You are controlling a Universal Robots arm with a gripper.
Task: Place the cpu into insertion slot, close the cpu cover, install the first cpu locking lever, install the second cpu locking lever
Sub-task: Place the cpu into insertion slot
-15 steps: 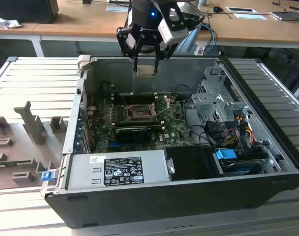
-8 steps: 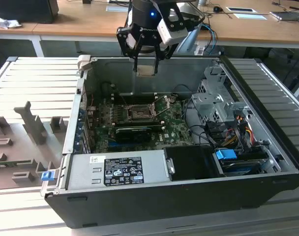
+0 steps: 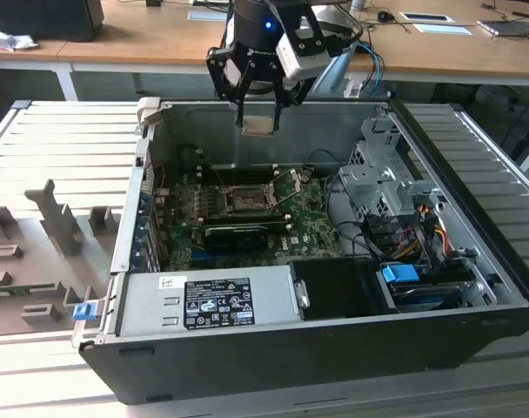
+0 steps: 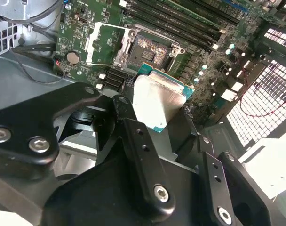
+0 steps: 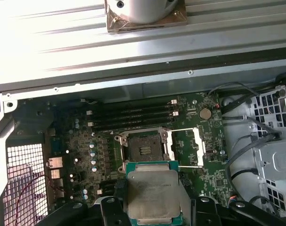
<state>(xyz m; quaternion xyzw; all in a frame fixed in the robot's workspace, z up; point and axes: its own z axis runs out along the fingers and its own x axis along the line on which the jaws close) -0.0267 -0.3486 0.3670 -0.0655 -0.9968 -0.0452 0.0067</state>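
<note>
My gripper (image 3: 260, 117) hangs above the open computer case, shut on the cpu (image 3: 260, 124), a flat square chip with a silver top. In both wrist views the cpu (image 4: 159, 101) (image 5: 152, 195) sits between the black fingers (image 4: 126, 117), held over the motherboard and apart from it. The insertion slot (image 5: 144, 146) (image 4: 150, 49) (image 3: 244, 202) lies below with its black socket bare. The cpu cover (image 5: 199, 141) (image 4: 92, 42) is swung open to one side of the slot. Thin locking levers (image 3: 291, 185) stand raised beside it.
Memory sticks (image 5: 131, 115) run along one side of the slot, and a long black card (image 3: 243, 231) lies along the other. A power supply (image 3: 208, 300) and a drive cage (image 3: 382, 178) with cables fill the case. A grey fixture tray (image 3: 47, 235) lies at the exterior view's left.
</note>
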